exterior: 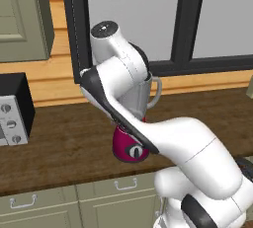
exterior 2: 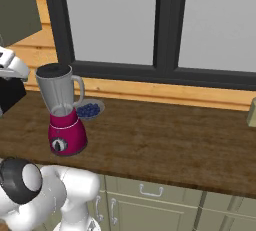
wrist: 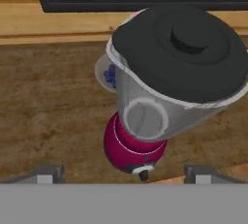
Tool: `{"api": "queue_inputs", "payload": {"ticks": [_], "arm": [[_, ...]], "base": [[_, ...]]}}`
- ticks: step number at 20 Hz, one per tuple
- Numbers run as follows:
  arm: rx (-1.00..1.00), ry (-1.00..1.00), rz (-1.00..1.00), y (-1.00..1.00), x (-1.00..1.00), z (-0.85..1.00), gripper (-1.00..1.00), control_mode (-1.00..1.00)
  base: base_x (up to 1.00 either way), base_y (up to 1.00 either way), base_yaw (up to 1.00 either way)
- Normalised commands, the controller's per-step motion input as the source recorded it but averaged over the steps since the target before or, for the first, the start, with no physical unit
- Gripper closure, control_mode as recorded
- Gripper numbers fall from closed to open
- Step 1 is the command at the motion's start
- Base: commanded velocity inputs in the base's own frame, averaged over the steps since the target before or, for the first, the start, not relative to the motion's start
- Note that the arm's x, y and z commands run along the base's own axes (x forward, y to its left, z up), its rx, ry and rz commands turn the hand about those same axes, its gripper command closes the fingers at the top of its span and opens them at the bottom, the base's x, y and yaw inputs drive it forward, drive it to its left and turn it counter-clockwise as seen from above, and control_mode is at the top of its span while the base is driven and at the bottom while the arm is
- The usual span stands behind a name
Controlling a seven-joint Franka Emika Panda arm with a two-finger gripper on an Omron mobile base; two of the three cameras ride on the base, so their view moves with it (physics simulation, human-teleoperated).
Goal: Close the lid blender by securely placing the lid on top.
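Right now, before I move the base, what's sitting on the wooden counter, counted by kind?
Blenders: 1, magenta-red base with clear grey jar, black round lid on its mouth.
Bowls: 1, bluish-white bowl of dark blue berries behind the blender.
Knobbed appliances: 1, black-and-white box at the counter's left.
Total: 3.

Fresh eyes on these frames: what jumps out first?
The blender, magenta base and clear grey jar, stands on the brown wooden counter before the dark-framed window. The black lid sits on the jar's mouth. Behind it lies a small bowl of blueberries, and the white arm sweeps across the left base view, covering much of the blender.
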Motion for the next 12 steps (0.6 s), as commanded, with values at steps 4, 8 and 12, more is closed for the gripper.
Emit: {"api": "queue_inputs", "payload": {"ticks": [4,8,12], "arm": [[-0.09,0.00,0.00,0.52,-1.00,-0.98,-1.00,-1.00],[-0.07,0.04,0.00,0.19,-1.00,-1.00,-1.00,-1.00],[0.00,0.02,0.00,0.01,-0.72,-0.86,-1.00,-1.00]], "base": [[0.00,0.00,0.00],[0.00,0.00,0.00],[0.00,0.00,0.00]]}}
